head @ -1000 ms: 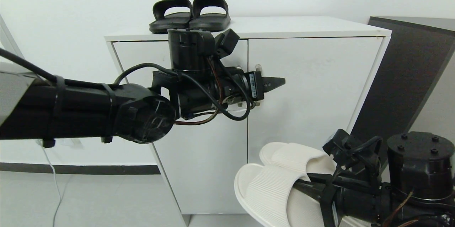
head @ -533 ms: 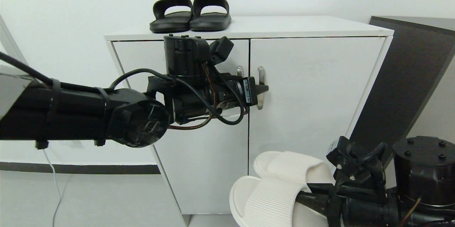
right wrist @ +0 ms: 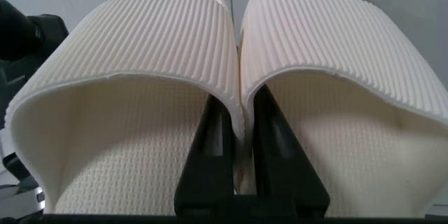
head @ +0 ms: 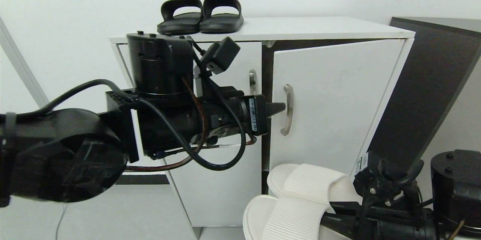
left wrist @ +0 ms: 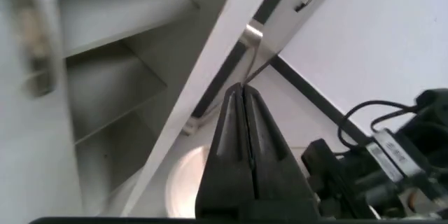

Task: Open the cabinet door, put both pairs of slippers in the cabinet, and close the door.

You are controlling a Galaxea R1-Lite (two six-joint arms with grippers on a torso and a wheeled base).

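A: Left pincer (head: 277, 108)?
B: Mid-frame, shut and empty near the handle (head: 288, 120) of the ajar door (head: 338, 101).
A: Right pincer (right wrist: 241, 108)?
B: Lower right, clamped on white slippers (head: 300, 195). Black slippers (head: 201, 14) upper centre, on the cabinet (head: 319, 27).

cabinet (head: 330, 82): plain white, dark in the gap
handle (head: 287, 109): silvery metal
black slippers (head: 201, 14): solid black, no pattern
white slippers (head: 297, 198): creamy white, ribbed straps over the fingers, dimpled footbeds
left gripper (head: 276, 107): black
right gripper (right wrist: 241, 101): black too
panel (head: 428, 82): dark grey
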